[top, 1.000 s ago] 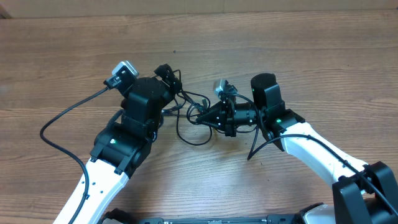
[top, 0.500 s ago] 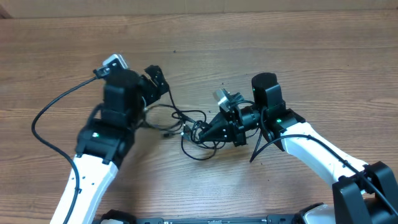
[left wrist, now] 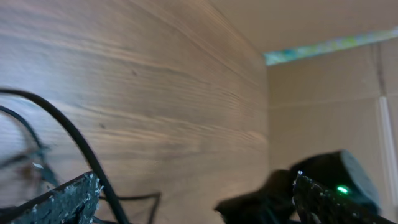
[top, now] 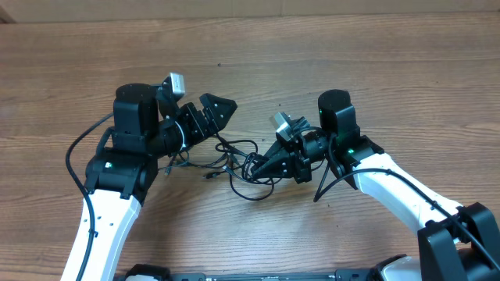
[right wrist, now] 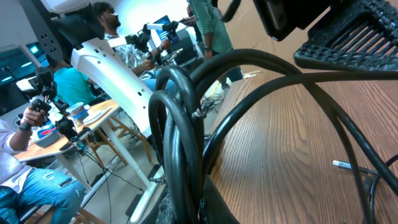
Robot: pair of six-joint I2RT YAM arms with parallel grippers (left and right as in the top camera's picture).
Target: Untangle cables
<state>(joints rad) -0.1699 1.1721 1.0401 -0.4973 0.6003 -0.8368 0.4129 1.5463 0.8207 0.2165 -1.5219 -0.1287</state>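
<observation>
Cables (top: 238, 156) – thin black cords – lie in a loose tangle at the middle of the wooden surface (top: 351, 62), between the two arms.

On the left, the left arm (top: 117, 176), white with a black wrist, reaches in from the bottom edge. The left pincer (top: 209, 121) points right toward the tangle, its jaws spread wide and holding nothing. It sits just above the left end of the cords. In the left wrist view, two textured fingertips (left wrist: 59, 199) stand far apart at the bottom corners, and one cord (left wrist: 68, 137) arcs between them over the wood.

At the centre, the cords run from the left pincer in loops toward the right, with a small plug end (top: 209, 175) lying on the surface.

To the right, the right pincer (top: 254, 165) is closed on a bunch of the cords at the right side of the tangle. The right wrist view shows several looped strands (right wrist: 180, 143) gathered close to the lens – rising from between the fingers. The right arm (top: 391, 187) slants in from the lower right corner.
</observation>
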